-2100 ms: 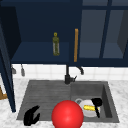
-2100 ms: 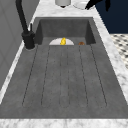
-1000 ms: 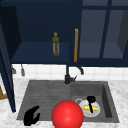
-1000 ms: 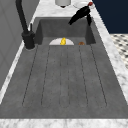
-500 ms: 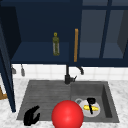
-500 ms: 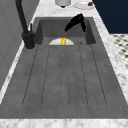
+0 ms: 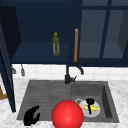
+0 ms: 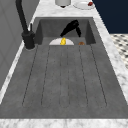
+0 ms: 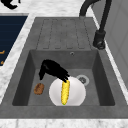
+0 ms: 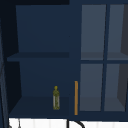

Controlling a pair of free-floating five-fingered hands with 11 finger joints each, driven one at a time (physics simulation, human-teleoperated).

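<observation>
Right hand is now down inside the sink basin, its fingers hovering above the upper end of the corn cob. Two seconds back it is not in the basin at all; one second back it hangs high above the far rim; half a second back it is part-way down. So the change is a steady descent towards the cob. Front view agrees: right hand sits over the white plate.

Finger state: extended and bunched close together, tips in the air above the cob. They do not pinch it yet; no curl around it is visible.

Corn cob lies lengthwise on the white plate, on the basin floor just beside the drain. It has not shifted across the frames. A small brown lump lies on the basin floor next to the plate, apart from it.

Left hand hangs idle at the front left edge of the drainboard, fingers loosely curled, holding nothing, unchanged.

Judgement: approach looks nearly finished, contact not yet reached, cob not lifted.

Also present: red ball, black tap, bottle on the cabinet shelf.
</observation>
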